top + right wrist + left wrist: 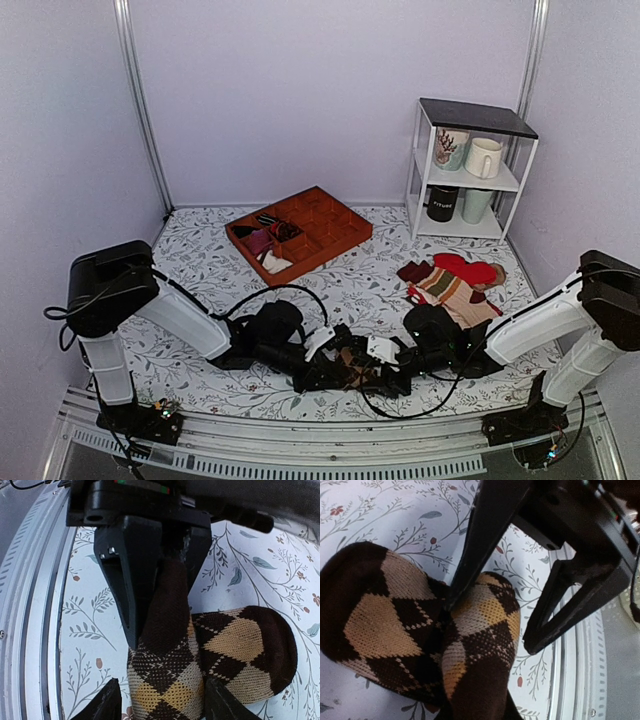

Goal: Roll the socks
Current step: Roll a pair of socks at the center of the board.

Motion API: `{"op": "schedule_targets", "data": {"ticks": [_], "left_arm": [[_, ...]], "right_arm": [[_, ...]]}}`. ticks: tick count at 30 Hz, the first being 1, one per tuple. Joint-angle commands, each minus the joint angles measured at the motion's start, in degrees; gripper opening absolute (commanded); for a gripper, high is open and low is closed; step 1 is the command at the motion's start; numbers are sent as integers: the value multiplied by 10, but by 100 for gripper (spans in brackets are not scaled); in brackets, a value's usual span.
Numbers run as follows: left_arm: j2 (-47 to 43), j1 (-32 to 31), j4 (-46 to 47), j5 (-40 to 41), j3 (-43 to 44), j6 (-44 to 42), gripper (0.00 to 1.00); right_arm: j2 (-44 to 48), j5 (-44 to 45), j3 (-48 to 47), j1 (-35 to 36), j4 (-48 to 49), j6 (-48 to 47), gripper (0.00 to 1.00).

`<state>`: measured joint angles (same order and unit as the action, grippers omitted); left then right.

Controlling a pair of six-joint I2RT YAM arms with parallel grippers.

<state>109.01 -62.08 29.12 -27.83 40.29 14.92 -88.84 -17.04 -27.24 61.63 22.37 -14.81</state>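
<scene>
Brown argyle socks (380,630) lie bunched on the floral table (380,510). Our left gripper (167,605) pinches them tight, and our right gripper (492,625) stands open, straddling the fabric.

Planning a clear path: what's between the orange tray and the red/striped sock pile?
Only bare floral tablecloth between orange tray and sock pile, top view.

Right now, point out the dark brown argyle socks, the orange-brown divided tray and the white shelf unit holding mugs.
dark brown argyle socks (380,625): left wrist view, a tan diamond.
orange-brown divided tray (335,247): top external view, its near wall.
white shelf unit holding mugs (478,117): top external view, its black top.
</scene>
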Motion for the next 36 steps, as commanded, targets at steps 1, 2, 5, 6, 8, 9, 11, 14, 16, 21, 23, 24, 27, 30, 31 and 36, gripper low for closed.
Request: {"op": "schedule_targets", "data": {"ticks": [1, 2, 5, 6, 8, 9, 11, 14, 16, 21, 23, 24, 27, 30, 31, 36], "left_arm": [[60, 2, -169, 30, -29, -4, 0], [62, 2, -169, 29, -27, -4, 0], [63, 3, -165, 29, -27, -5, 0], [63, 4, -164, 30, -25, -6, 0], [60, 4, -161, 44, -22, -7, 2], [54, 4, -155, 51, -24, -7, 11], [25, 4, -139, 70, -30, -12, 38], [-43, -1, -96, 126, -55, -31, 86], [-98, -7, -36, 180, -93, -55, 99], [-171, -36, 98, 218, -151, -156, 99], [-171, -54, 165, 218, -174, -200, 99], [-168, -61, 195, 213, -185, -212, 99], [-150, -72, 283, 188, -205, -233, 93], [-128, -79, 317, 159, -204, -249, 86], [-122, -80, 314, 154, -199, -252, 85], [-90, -81, 296, 165, -186, -252, 85]], "right_arm": [[-25, 10, -8, 4, 4, 9, 52], [-30, 6, -13, 5, 0, 10, 44], [-51, 6, -32, 5, -27, 22, 32], [-57, 6, -33, 4, -30, 28, 28], [-61, -5, -33, 4, -32, 48, 22], [-62, -17, -33, 4, -34, 63, 20], [-64, -48, -34, 2, -40, 89, 18], [-77, -80, -33, -1, -51, 133, 17], [-88, -101, -35, -7, -62, 163, 17], [-114, -186, -33, -31, -65, 234, 18], [-130, -218, -32, -47, -65, 258, 18], [-139, -223, -30, -53, -65, 271, 18], [-165, -245, -33, -60, -64, 290, 18], [-185, -251, -38, -62, -68, 306, 18], [-189, -252, -39, -62, -70, 310, 18], [-189, -251, -36, -63, -72, 310, 18]]}}
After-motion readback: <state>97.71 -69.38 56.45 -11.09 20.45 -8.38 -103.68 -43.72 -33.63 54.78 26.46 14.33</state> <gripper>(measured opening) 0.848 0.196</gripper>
